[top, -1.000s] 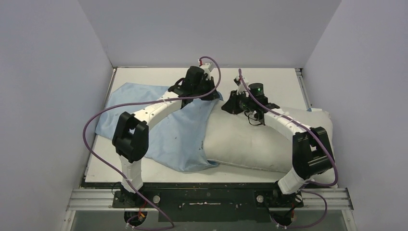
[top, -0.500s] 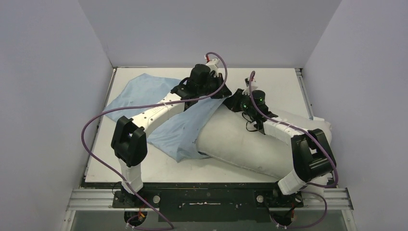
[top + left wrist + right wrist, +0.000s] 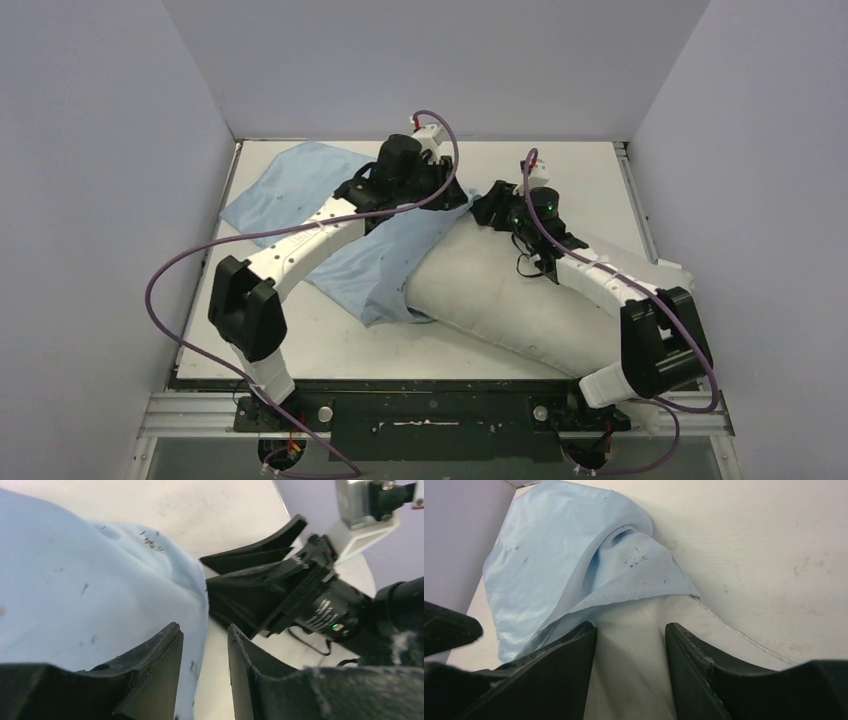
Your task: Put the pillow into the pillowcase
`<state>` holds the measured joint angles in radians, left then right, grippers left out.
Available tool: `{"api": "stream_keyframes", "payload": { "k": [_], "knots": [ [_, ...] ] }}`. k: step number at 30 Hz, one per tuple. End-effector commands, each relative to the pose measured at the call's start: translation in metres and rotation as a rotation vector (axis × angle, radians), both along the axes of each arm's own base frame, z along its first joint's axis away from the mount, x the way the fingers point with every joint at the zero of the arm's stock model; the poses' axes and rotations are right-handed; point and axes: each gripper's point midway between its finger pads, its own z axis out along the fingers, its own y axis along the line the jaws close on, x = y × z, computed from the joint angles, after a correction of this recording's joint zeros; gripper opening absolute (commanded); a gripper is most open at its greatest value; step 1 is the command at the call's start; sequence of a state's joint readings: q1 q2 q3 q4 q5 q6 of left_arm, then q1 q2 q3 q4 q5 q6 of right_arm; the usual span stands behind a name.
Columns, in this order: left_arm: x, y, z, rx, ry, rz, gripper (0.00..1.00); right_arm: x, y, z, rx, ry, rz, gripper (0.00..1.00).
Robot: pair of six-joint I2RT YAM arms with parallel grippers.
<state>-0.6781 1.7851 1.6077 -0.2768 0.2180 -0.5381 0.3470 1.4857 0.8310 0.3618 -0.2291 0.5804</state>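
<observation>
The white pillow (image 3: 500, 290) lies slantwise from the table's middle to the right front. Its far left end is tucked under the light blue pillowcase (image 3: 300, 195), which spreads out to the back left. My left gripper (image 3: 452, 195) (image 3: 204, 627) is open, and the pillowcase's edge (image 3: 197, 605) runs loose along the inner side of its left finger. My right gripper (image 3: 488, 205) (image 3: 631, 626) is open just above the pillow (image 3: 634, 645), whose fabric shows between the fingers. The pillowcase hem (image 3: 639, 595) lies just beyond its fingertips. The two grippers sit close together at the case's mouth.
The white table (image 3: 570, 170) is boxed in by purple-grey walls at the left, back and right. A black rail (image 3: 430, 410) holds both arm bases at the near edge. Purple cables (image 3: 190, 265) loop off the arms. In the left wrist view the right gripper's fingers (image 3: 260, 575) are very near.
Both grippers have gone from shut to open. The pillow's left end swung toward the back middle, the pillowcase bunched up toward the back left, and the left arm's elbow dropped left.
</observation>
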Motion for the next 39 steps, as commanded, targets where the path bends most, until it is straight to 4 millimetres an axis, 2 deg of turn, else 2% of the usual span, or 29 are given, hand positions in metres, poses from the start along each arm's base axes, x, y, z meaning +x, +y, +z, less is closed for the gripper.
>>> {"api": "stream_keyframes", "payload": {
  "k": [1,6,12,19,25,30,35,37,39],
  "knots": [
    [-0.010,0.051,0.028,0.061,-0.084,0.064,0.37,-0.022,-0.012,0.020,-0.138,-0.009,0.067,0.56],
    [-0.037,0.087,0.010,0.126,-0.062,0.094,0.40,-0.053,-0.016,0.025,-0.232,0.004,0.163,0.61],
    [-0.069,0.105,-0.007,0.130,-0.016,0.064,0.42,-0.096,-0.001,0.045,-0.360,-0.046,0.377,0.64],
    [-0.084,0.111,-0.026,0.113,0.018,0.061,0.43,-0.134,0.023,0.058,-0.525,-0.186,0.515,0.73],
    [-0.097,0.107,-0.037,0.095,0.046,0.041,0.45,-0.163,0.059,0.043,-0.629,-0.255,0.671,0.79],
    [-0.105,0.107,-0.048,0.094,0.059,0.048,0.47,-0.170,0.081,0.020,-0.726,-0.285,0.729,0.82],
    [-0.109,0.101,-0.056,0.099,0.068,0.036,0.47,-0.153,0.087,-0.002,-0.780,-0.319,0.665,0.81],
    [-0.110,0.100,-0.056,0.113,0.060,0.035,0.48,-0.147,0.090,-0.006,-0.775,-0.324,0.640,0.74],
    [-0.111,0.099,-0.054,0.126,0.046,0.039,0.48,-0.142,0.096,-0.006,-0.753,-0.330,0.622,0.56]
  ]
}}
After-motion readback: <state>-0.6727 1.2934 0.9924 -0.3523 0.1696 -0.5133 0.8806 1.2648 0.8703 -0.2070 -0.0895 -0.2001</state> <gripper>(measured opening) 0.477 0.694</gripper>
